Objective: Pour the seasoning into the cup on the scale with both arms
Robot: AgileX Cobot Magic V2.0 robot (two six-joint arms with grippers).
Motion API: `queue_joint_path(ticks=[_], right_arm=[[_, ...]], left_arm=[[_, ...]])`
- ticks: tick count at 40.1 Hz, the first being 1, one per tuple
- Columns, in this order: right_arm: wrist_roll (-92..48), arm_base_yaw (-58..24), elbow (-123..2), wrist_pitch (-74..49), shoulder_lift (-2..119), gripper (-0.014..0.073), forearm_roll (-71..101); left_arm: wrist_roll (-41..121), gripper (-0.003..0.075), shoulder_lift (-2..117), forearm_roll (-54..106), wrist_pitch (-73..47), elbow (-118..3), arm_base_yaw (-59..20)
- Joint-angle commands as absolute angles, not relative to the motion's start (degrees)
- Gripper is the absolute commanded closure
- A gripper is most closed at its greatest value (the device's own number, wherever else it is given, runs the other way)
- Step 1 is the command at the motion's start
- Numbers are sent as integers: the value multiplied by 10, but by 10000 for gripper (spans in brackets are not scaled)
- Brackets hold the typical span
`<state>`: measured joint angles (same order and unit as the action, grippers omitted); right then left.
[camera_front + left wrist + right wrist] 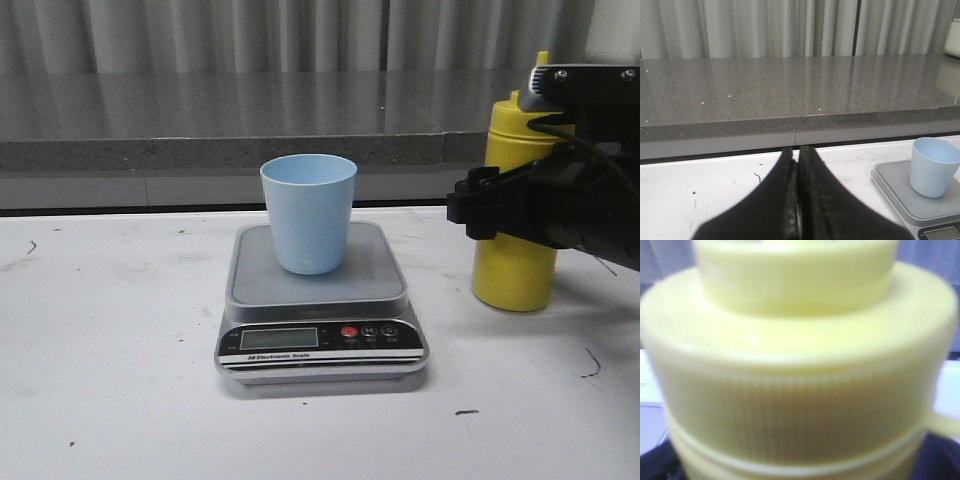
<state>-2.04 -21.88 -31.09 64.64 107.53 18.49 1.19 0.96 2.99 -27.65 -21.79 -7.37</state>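
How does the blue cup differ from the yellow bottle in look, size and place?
The cup is pale blue, short and open at the top; the bottle is yellow, taller and closed by a ribbed cap. The cup stands on the scale; the bottle stands on the table to its right. Nothing touches the cup, while the right hand is at the bottle. Both stand upright.

The scale (322, 300) sat near the middle of the tabletop (110, 380), with the cup (309, 213) upright on its platform. To the right of the scale, apart from it, the seasoning (513, 270) stood upright on the tabletop. A raised ledge (200, 120) ran behind everything.
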Motion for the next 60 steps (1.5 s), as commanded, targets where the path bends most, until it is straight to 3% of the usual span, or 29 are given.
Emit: queue_joint_path(ticks=[1, 40, 42, 45, 53, 60], right_arm=[[-20, -216, -322, 705, 1050, -58, 175], [-20, -221, -104, 737, 1043, -42, 137], [-19, -221, -100, 737, 1036, -3, 137], [-19, -221, -95, 737, 1014, 137, 130], [-19, -221, -70, 737, 915, 658, 98], [-19, -221, -59, 737, 796, 664, 89]], left_arm=[[6, 740, 18, 36, -226, -232, -74], [6, 740, 18, 36, -226, -232, -74], [6, 740, 18, 36, -226, -232, -74], [6, 740, 18, 36, -226, -232, -74], [6, 740, 18, 36, -226, -232, -74], [6, 740, 18, 36, -226, -232, -74]])
